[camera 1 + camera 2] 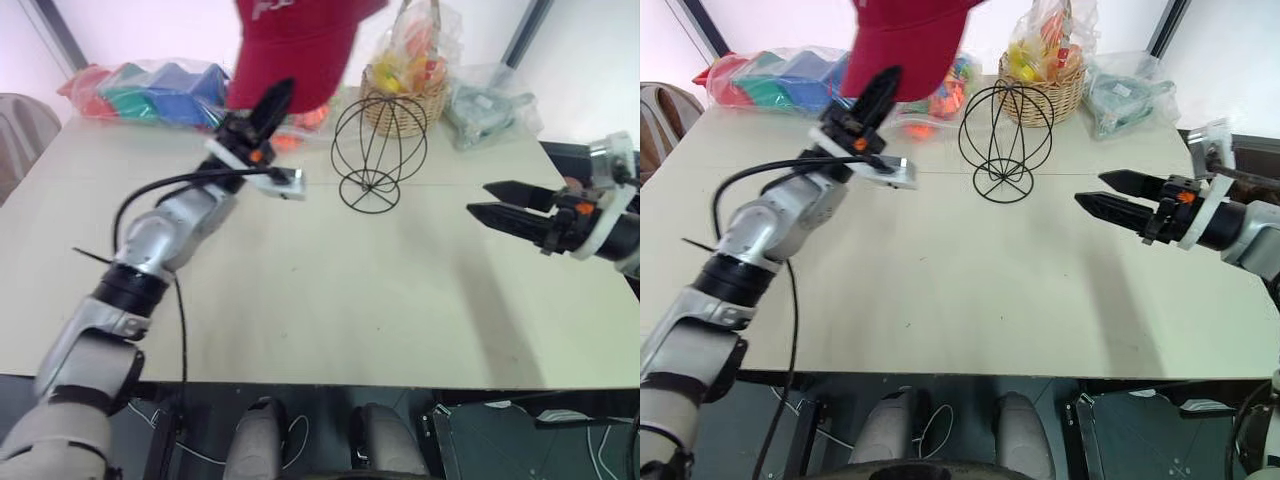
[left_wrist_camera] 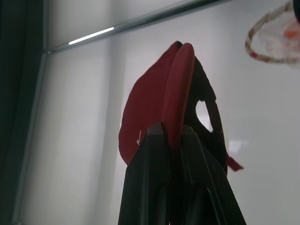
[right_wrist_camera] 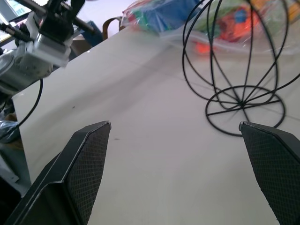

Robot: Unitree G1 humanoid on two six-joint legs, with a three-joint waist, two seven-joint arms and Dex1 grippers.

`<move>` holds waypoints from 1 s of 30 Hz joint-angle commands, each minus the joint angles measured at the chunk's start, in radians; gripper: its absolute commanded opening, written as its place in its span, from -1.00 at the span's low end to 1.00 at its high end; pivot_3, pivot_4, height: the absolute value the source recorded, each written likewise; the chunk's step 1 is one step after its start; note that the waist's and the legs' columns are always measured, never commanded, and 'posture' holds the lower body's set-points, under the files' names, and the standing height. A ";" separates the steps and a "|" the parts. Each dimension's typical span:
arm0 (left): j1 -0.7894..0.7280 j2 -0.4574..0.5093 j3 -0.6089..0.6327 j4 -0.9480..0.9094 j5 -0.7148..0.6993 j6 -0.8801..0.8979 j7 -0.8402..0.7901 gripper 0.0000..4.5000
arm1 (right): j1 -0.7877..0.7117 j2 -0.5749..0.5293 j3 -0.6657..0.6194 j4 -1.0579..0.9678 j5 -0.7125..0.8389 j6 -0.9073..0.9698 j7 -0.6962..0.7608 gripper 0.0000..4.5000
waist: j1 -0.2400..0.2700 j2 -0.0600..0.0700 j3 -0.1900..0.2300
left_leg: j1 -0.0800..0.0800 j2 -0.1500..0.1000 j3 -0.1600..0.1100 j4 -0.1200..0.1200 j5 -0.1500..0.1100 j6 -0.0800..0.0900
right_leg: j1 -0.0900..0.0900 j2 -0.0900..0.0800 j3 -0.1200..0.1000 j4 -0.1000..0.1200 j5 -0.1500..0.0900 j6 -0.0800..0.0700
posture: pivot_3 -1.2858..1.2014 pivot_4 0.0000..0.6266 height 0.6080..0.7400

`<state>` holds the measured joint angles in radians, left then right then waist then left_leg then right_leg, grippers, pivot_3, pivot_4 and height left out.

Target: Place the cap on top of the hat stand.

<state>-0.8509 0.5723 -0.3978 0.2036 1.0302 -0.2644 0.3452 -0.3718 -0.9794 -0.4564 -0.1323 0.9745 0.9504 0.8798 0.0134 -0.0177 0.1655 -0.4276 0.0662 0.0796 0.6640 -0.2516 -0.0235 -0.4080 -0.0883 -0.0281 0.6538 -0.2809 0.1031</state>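
The right gripper (image 1: 490, 200) hovers above the pale counter (image 1: 300, 290) near its right edge, pointing across toward the middle with its two black fingers spread wide and nothing between them. In the right wrist view the fingers (image 3: 79, 168) frame bare counter, with the round base of the hat stand ahead of them.

Farther in and to the left, the left gripper (image 1: 272, 105) is raised well above the counter, angled upward. Its fingers are pinched together on the cap (image 1: 295, 45), which it holds high in the air; in the left wrist view the fingertips (image 2: 154, 140) clamp the edge of the dark red fabric, and the cap hangs upright above them. The cap is up and to the left of the hat stand, not touching it.

The hat stand (image 1: 378, 152) stands upright on the counter toward the far side, a thin black wire globe on a round wire base, bare on top.

Just behind the stand sits a woven basket (image 1: 405, 105) holding wrapped yellow and orange items. Along the far edge to the left lie clear bags of colourful items (image 1: 150, 90), and to the right of the basket lies another clear bag (image 1: 485, 105).
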 commanded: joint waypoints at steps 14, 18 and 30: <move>-0.041 -0.226 -0.161 0.055 0.159 0.127 -0.148 -0.97 | 0.105 -0.084 -0.189 -0.029 0.006 0.019 0.027 1.00 | 0.001 0.000 0.000 | 0.000 0.000 0.000 0.000 0.000 0.000 | 0.000 0.000 0.001 0.000 0.000 0.000 | 0.03 -0.52 1.00; -0.039 -0.246 -0.197 0.068 0.193 0.150 -0.180 -0.97 | 0.106 -0.077 -0.190 -0.030 0.009 0.019 0.020 1.00 | 0.002 0.000 0.000 | 0.000 0.000 0.000 0.000 0.000 0.000 | 0.000 0.000 0.001 -0.001 0.000 0.000 | 0.03 -0.52 1.00; 0.005 -0.287 -0.283 0.060 0.227 0.152 -0.305 -0.97 | 0.104 -0.042 -0.183 -0.047 0.032 0.024 -0.014 1.00 | 0.003 0.000 0.000 | 0.000 0.000 -0.001 0.001 0.000 0.000 | 0.001 0.000 0.001 0.000 0.000 0.000 | 0.03 -0.52 1.00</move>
<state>-0.8602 0.2929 -0.6560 0.2857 1.2570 -0.1120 0.0728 -0.2570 -1.0225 -0.6065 -0.1547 0.9863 0.9763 0.8689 0.0167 -0.0176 0.1654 -0.4273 0.0658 0.0783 0.6649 -0.2517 -0.0234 -0.4068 -0.0884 -0.0275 0.6533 -0.2809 0.1031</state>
